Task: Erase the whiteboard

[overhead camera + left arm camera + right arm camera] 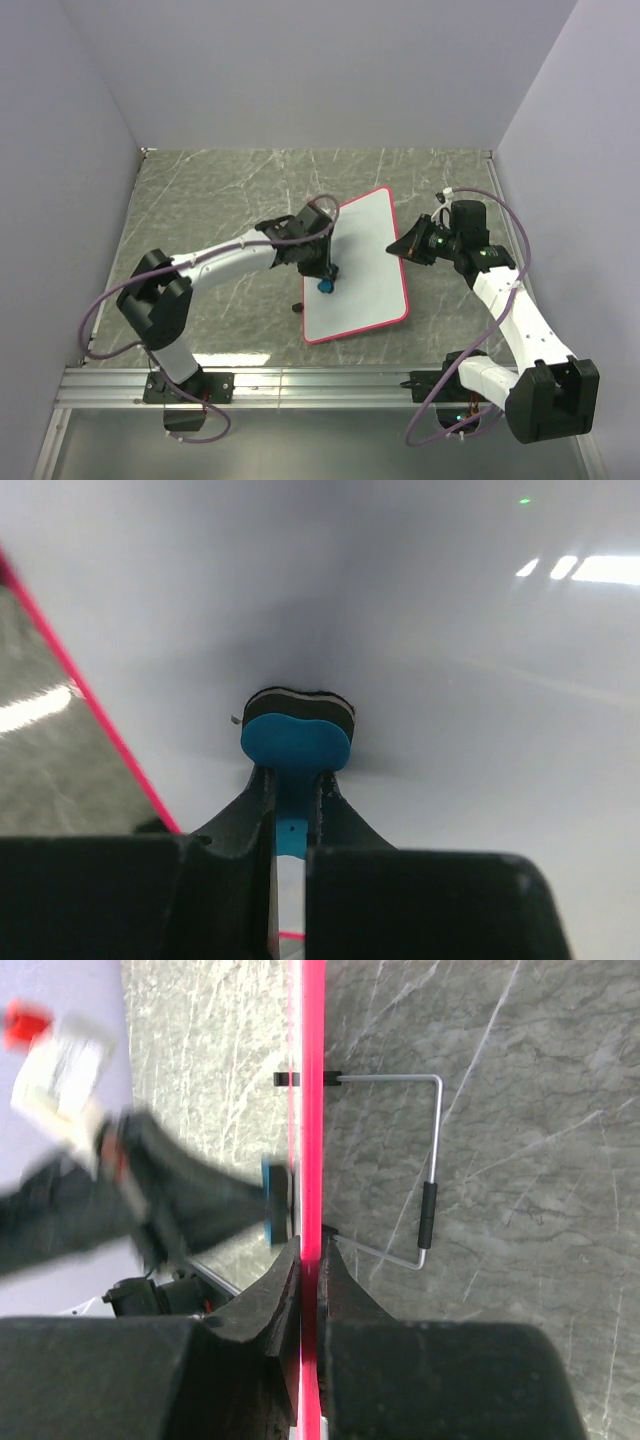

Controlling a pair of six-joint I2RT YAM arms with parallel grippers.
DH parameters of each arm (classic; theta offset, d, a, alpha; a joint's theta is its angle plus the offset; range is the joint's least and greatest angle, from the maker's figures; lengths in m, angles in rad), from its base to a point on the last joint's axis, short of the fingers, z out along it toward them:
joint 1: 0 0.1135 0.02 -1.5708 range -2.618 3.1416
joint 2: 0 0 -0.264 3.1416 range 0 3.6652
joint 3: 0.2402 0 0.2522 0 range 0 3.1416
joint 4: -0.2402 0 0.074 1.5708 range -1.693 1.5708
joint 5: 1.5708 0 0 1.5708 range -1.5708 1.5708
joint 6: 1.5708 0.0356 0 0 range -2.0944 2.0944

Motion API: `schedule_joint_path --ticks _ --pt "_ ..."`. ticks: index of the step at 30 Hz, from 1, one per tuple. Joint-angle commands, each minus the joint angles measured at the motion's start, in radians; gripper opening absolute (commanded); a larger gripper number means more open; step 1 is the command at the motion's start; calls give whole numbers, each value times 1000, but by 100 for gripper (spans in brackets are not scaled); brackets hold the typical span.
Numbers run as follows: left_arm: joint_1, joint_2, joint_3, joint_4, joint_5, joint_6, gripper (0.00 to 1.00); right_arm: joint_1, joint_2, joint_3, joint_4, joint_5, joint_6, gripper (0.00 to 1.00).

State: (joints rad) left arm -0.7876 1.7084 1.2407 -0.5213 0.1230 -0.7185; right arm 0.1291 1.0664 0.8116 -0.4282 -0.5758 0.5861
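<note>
Top external view: the whiteboard (pixel 365 270) sits askew near the middle of the desk (pixel 210 200). The left gripper (pixel 326 272) is clamped on a small blue eraser (pixel 325 286), which is pressed to the board just inside its left rim and hides the patch beneath. The right gripper (pixel 403 250) is closed on the right rim. In the right wrist view the board is edge-on and a wire stand (pixel 432 1160) probably props it, though the contact is hidden. The left arm is blurred in that view.

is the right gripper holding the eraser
No, the right gripper is shut on the whiteboard rim; the blue eraser sits in the left gripper.
</note>
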Motion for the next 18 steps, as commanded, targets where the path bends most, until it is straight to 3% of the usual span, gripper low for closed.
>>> schedule_joint_path --ticks 1,6,18 --pt "-157 -24 -59 20 96 -79 0 20 3 -22 -21 17 -60 0" --pt "-243 -113 -168 82 86 -188 0 18 -14 -28 -29 22 -62 0" --pt "-197 -239 -470 153 23 -263 0 21 -63 -60 -44 17 -43 0"
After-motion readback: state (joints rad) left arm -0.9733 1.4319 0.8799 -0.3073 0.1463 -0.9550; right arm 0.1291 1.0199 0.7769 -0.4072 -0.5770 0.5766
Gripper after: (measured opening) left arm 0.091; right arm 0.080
